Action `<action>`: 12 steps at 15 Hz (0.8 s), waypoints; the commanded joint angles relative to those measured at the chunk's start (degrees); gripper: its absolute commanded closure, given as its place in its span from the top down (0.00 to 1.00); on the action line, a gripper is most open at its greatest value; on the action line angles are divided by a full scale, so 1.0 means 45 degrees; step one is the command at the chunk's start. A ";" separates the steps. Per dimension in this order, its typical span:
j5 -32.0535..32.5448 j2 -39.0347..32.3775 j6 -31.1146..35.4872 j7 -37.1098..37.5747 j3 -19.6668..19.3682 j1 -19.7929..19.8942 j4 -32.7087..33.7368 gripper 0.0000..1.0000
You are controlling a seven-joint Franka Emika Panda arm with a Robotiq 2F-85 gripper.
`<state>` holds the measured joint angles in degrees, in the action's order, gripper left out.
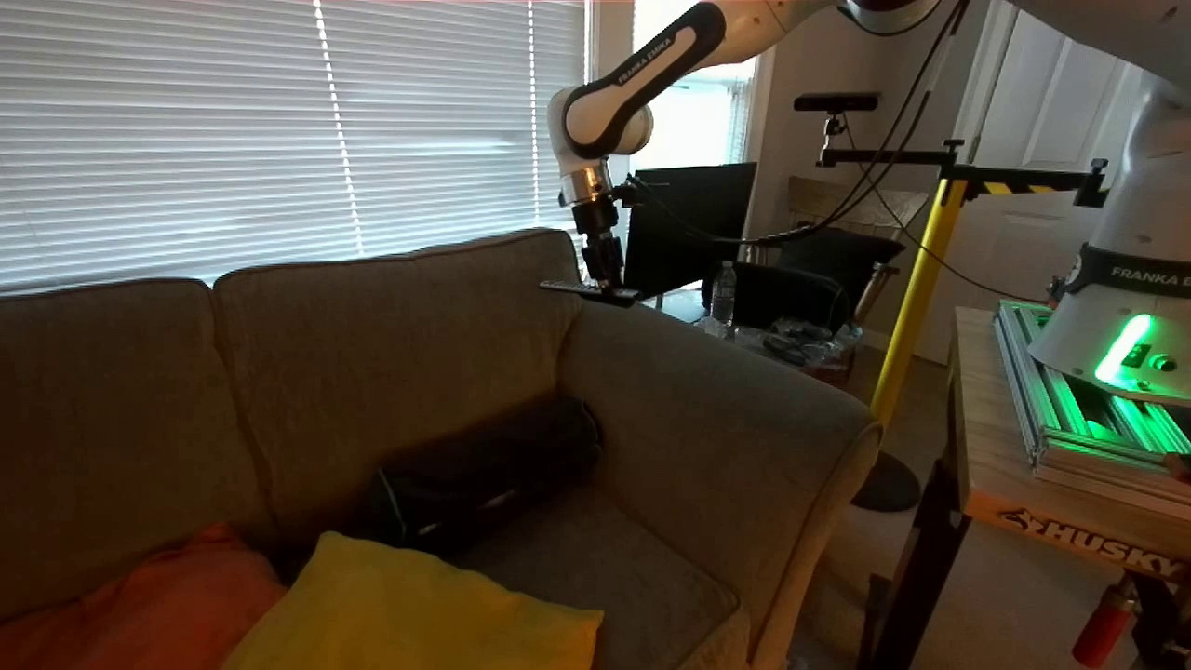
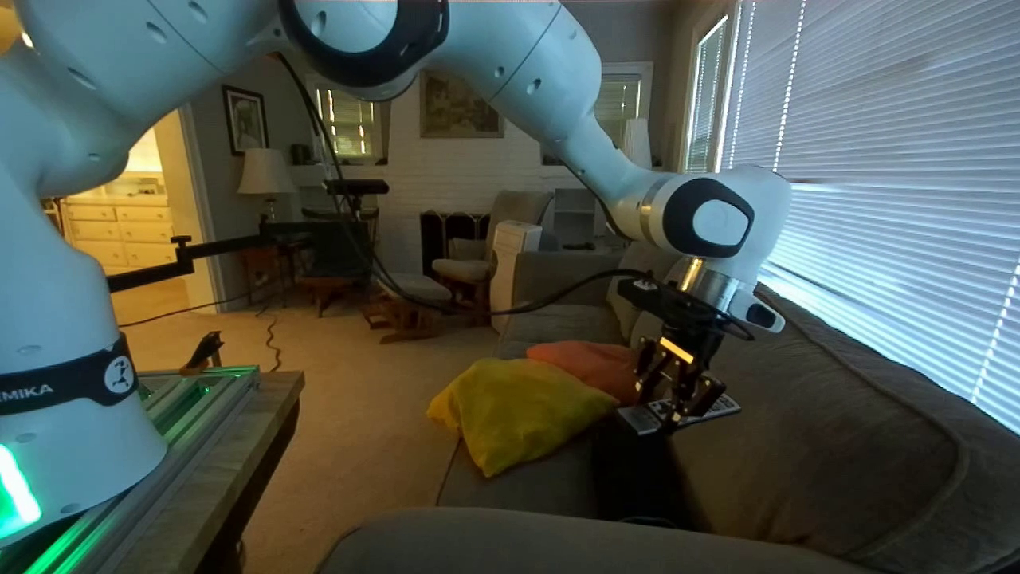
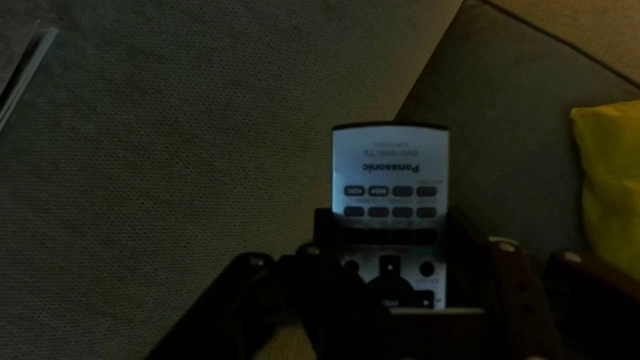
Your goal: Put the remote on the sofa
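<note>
See a black two-fingered claw clamped on the long edges of a slim, flat, silver-faced remote with dark buttons; in the wrist view, read its lettering upside down; in both exterior views, find the remote held up in the air over a large brownish-grey fabric sofa, near a square back cushion and a wide padded arm; cannot judge the gap beneath; within the hollow of the sofa, note a long, dark, cylindrical bolster, lying on the seat against the back cushion, with one end near the padded arm; farther along, find a bright yellow fabric cushion overlapping an orange fabric cushion; behind the padded arm, make out a clear plastic bottle, upright beside crumpled clear plastic; cannot tell its contents; in an exterior view, spot a distant bank of pale closed drawers, with contents hidden; apart from the sofa, see a wooden surface lettered HUSKY, bearing the white robot arm on a metal frame.
</note>
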<state>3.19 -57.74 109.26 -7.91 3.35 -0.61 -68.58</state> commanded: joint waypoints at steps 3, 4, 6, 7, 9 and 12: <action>-0.0094 -0.0213 -0.0158 0.0009 -0.0044 -0.0148 0.0361 0.31; -0.0123 -0.0391 -0.0148 -0.0015 0.0028 -0.0225 0.0553 0.31; -0.0213 -0.0964 -0.0294 0.0143 0.0226 -0.0542 0.1201 0.31; -0.0317 -0.1262 -0.0391 0.0028 0.0436 -0.0659 0.1542 0.31; -0.0307 -0.1977 -0.0596 -0.0037 0.0748 -0.1141 0.2319 0.31; -0.0197 -0.3352 -0.1382 -0.0271 0.1075 -0.1952 0.3991 0.31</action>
<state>3.17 -65.45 108.49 -7.88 7.46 -6.24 -61.34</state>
